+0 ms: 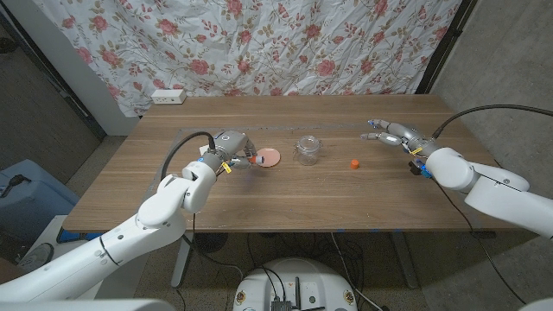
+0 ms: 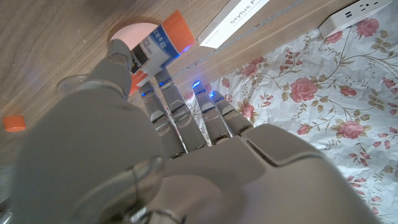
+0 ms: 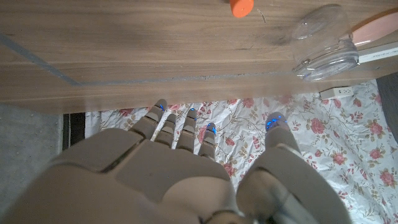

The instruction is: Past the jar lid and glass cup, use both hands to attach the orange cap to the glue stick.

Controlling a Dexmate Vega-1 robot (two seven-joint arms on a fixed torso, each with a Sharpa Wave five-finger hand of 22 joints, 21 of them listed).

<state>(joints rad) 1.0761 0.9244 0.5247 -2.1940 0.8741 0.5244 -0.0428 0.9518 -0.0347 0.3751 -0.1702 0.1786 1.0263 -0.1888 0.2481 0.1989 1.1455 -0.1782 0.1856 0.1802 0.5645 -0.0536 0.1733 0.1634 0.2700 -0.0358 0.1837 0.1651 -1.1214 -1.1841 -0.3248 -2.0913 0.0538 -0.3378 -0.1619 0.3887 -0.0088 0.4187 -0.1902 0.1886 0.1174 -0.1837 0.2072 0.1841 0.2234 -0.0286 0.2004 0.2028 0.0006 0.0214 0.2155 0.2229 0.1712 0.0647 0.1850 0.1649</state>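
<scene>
Glue stick, white barrel with blue label and orange end, is pinched in the left hand at left-centre of the head frame, just beside the flat pink jar lid; thumb and a finger close on the barrel, other fingers fairly straight. Small orange plastic cap sits alone on the wooden surface, right of centre, past the clear glass cup, well apart from both hands. Right hand hangs at upper right of the head frame, fingers spread, holding nothing, with the cap between it and the cup. Risks, as judgement: cap is tiny and light, so a clumsy pinch could flick or roll it away; a reach across could knock the glass cup; the grip on the stick looks shallow near one end, so pushing the cap on could twist or drop it; misaligned axes would jam the cap. Left wrist view shows the label print and the pinch close up, plus a white box with lettering and a white power strip by the floral cloth, none readable from the head. Right wrist view shows the open fingers against the cloth and the cap at its upper edge near the cup.
</scene>
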